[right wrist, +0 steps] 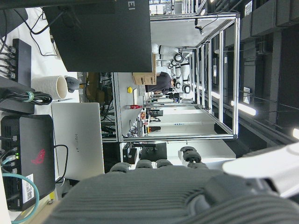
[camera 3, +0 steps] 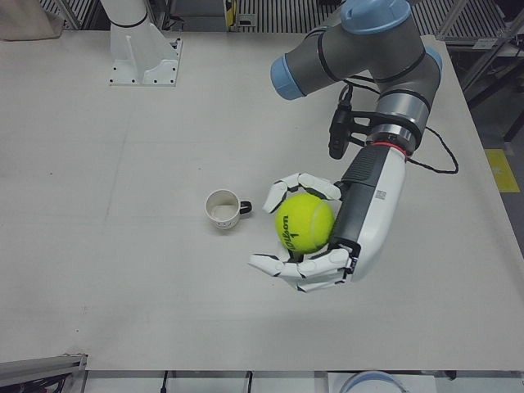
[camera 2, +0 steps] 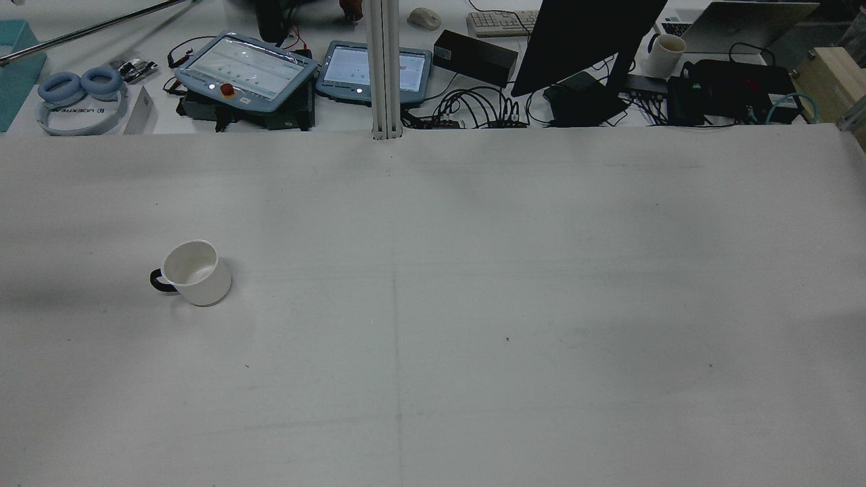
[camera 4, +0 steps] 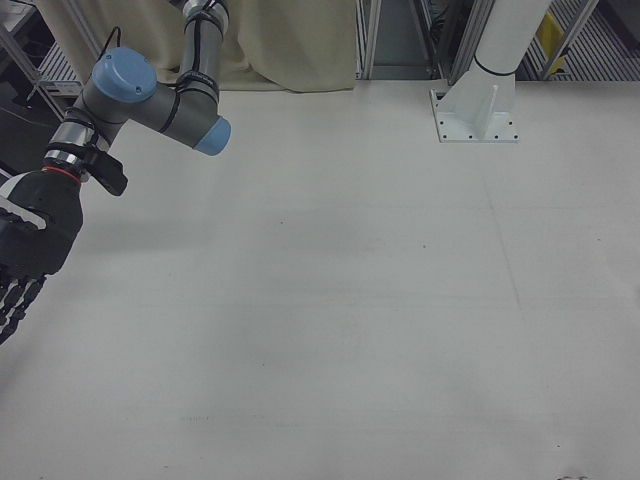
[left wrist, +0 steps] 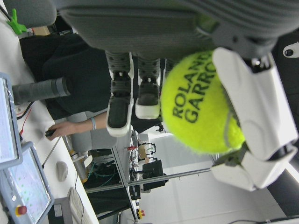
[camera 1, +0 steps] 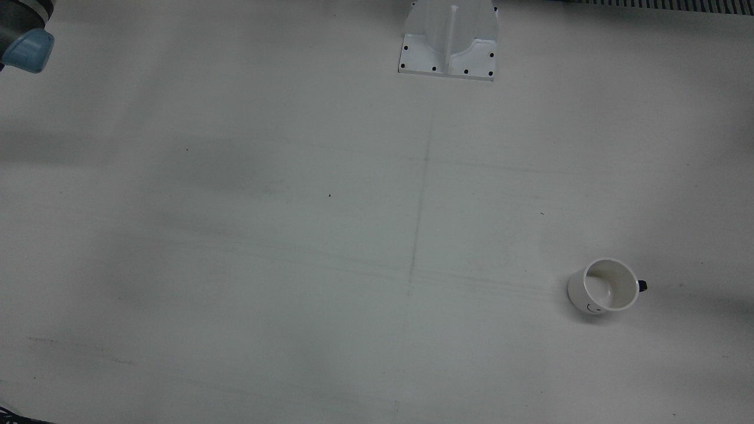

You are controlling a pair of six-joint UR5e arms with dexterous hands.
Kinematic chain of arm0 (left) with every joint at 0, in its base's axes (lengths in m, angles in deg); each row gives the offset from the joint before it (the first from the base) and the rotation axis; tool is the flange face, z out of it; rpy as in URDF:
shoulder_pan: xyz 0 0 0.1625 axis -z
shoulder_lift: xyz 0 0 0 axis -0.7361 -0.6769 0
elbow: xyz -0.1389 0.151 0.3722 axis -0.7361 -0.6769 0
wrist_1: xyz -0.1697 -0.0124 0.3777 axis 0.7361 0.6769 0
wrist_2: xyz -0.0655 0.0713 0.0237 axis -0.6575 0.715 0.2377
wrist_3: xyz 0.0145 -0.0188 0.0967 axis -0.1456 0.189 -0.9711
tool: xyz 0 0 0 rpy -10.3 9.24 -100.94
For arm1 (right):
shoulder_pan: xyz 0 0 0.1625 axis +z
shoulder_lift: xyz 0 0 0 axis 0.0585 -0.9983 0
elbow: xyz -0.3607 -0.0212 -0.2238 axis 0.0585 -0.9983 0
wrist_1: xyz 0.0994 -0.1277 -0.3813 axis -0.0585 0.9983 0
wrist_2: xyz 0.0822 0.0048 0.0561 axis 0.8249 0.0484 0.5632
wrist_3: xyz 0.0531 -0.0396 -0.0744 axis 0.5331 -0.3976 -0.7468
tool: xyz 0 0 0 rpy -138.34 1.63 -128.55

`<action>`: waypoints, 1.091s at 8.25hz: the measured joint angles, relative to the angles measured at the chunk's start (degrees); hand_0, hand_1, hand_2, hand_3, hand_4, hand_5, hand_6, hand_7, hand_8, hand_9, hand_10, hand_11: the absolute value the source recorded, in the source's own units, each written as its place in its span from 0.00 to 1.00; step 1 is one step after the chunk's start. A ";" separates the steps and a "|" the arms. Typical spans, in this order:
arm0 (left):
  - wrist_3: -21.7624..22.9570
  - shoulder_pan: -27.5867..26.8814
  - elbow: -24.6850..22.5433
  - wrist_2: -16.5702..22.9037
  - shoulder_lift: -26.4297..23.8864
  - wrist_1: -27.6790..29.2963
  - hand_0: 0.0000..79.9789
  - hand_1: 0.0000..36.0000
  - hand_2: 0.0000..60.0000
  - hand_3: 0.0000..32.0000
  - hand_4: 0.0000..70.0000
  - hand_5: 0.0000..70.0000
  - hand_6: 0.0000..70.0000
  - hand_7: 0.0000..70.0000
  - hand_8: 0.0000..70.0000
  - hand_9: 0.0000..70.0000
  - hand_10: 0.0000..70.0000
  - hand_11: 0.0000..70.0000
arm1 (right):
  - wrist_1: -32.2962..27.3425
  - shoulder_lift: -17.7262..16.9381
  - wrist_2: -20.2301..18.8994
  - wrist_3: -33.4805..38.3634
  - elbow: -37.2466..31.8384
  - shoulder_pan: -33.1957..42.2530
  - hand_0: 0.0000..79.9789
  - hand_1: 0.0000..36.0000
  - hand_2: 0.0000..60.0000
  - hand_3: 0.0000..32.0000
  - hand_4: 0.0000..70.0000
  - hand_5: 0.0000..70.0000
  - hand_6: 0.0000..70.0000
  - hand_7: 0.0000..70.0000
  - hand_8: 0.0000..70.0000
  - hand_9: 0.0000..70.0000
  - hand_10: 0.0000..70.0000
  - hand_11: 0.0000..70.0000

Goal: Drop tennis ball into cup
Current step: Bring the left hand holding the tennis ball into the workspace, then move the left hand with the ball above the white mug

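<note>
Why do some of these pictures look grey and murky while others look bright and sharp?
The front and rear views are dim, with soft grey shadows smeared across the table, though the cup stays clear. The left-front view is brighter, the tennis ball vivid in the left hand. In the left hand view, the nearest fingers look soft.

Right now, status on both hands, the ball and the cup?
Left robot hand shut on tennis ball, held beside the cup, not over it. Right robot hand off to the side, holds nothing. Cup upright, nothing in the way.
</note>
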 measured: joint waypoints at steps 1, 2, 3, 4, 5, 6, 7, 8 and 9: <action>-0.03 -0.26 -1.35 2.08 0.03 -0.56 0.52 0.34 0.93 0.00 0.75 0.22 0.96 1.00 0.76 1.00 0.35 0.50 | 0.03 0.00 0.00 0.00 -0.01 0.00 0.00 0.00 0.00 0.00 0.00 0.00 0.00 0.00 0.00 0.00 0.00 0.00; -0.28 -1.79 -3.50 4.45 0.27 -1.00 0.50 0.35 0.94 0.00 0.74 0.18 0.92 1.00 0.76 1.00 0.19 0.27 | 0.04 0.00 0.00 0.00 -0.01 0.00 0.00 0.00 0.00 0.00 0.00 0.00 0.00 0.00 0.00 0.00 0.00 0.00; -0.67 -4.35 -5.82 5.98 1.26 -1.21 0.46 0.30 1.00 0.00 0.71 0.20 0.99 1.00 0.75 1.00 0.17 0.24 | 0.03 0.00 0.00 0.00 -0.01 0.00 0.00 0.00 0.00 0.00 0.00 0.00 0.00 0.00 0.00 0.00 0.00 0.00; -1.58 -7.01 -7.56 6.70 2.21 -1.56 0.43 0.28 0.94 0.00 0.72 0.18 0.92 1.00 0.75 1.00 0.19 0.27 | 0.00 0.00 0.00 0.00 -0.05 0.00 0.00 0.00 0.00 0.00 0.00 0.00 0.00 0.00 0.00 0.00 0.00 0.00; -2.93 -9.55 -8.81 7.05 2.95 -1.90 0.39 0.27 0.90 0.00 0.70 0.15 0.79 1.00 0.73 1.00 0.19 0.27 | -0.02 0.00 0.00 0.00 -0.05 0.00 0.00 0.00 0.00 0.00 0.00 0.00 0.00 0.00 0.00 0.00 0.00 0.00; -4.32 -12.45 -9.72 7.17 3.59 -2.16 0.33 0.24 0.94 0.00 0.68 0.17 0.96 1.00 0.75 1.00 0.18 0.25 | -0.02 0.00 0.00 0.00 -0.06 0.00 0.00 0.00 0.00 0.00 0.00 0.00 0.00 0.00 0.00 0.00 0.00 0.00; -5.56 -14.72 -10.12 7.16 4.16 -2.29 0.33 0.24 0.97 0.00 0.66 0.19 0.98 1.00 0.75 1.00 0.17 0.24 | -0.02 0.00 0.00 0.00 -0.08 0.00 0.00 0.00 0.00 0.00 0.00 0.00 0.00 0.00 0.00 0.00 0.00 0.00; -7.11 -16.75 -10.36 7.13 4.87 -2.34 0.34 0.26 0.96 0.00 0.66 0.17 0.90 1.00 0.74 1.00 0.17 0.23 | -0.03 0.00 0.00 0.00 -0.07 0.00 0.00 0.00 0.00 0.00 0.00 0.00 0.00 0.00 0.00 0.00 0.00 0.00; -8.19 -18.52 -10.49 6.98 5.79 -2.15 0.35 0.26 0.90 0.00 0.65 0.15 0.82 1.00 0.71 1.00 0.16 0.22 | -0.03 0.00 0.00 0.00 -0.07 0.00 0.00 0.00 0.00 0.00 0.00 0.00 0.00 0.00 0.00 0.00 0.00 0.00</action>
